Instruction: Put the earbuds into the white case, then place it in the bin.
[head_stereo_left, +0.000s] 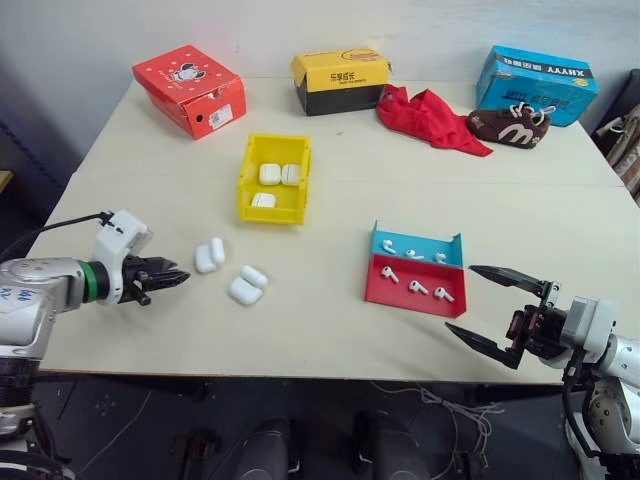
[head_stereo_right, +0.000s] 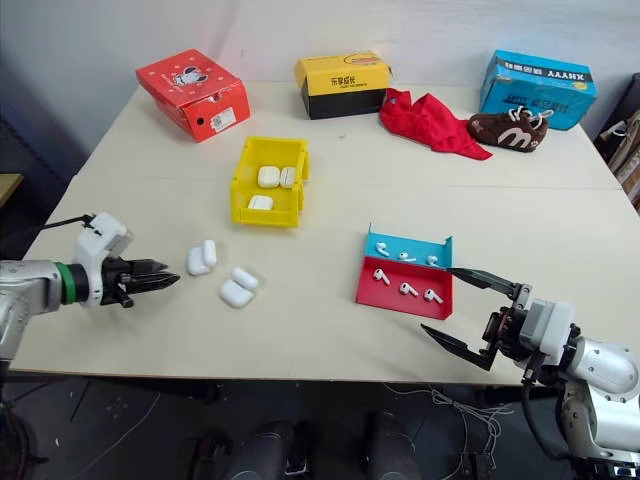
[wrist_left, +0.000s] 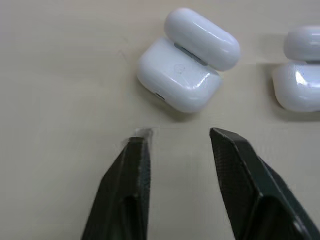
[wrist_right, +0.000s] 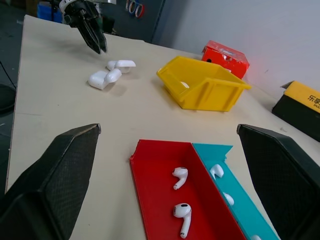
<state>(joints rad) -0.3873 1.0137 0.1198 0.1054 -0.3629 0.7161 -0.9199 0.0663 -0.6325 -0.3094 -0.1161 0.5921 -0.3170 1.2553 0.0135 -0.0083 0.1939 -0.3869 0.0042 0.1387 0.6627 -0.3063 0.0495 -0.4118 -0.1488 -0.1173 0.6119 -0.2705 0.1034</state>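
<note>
Two white cases lie with lids flipped open on the table, one (head_stereo_left: 209, 254) just ahead of my left gripper (head_stereo_left: 178, 278) and the other (head_stereo_left: 246, 285) a little to its right. The left wrist view shows the nearer case (wrist_left: 185, 65) beyond the fingertips, which stand narrowly open with nothing between them. Several earbuds (head_stereo_left: 418, 287) lie in the red-and-blue tray (head_stereo_left: 385, 293). My right gripper (head_stereo_left: 460, 300) hangs wide open and empty just right of that tray. The yellow bin (head_stereo_left: 272, 213) behind the cases holds three closed white cases (head_stereo_left: 269, 174).
Along the back of the table stand a red box (head_stereo_left: 190, 88), a yellow-and-black box (head_stereo_left: 340, 82) and a blue box (head_stereo_left: 535, 85). A red cloth (head_stereo_left: 430, 118) and a brown shoe (head_stereo_left: 510, 125) lie beside the blue box.
</note>
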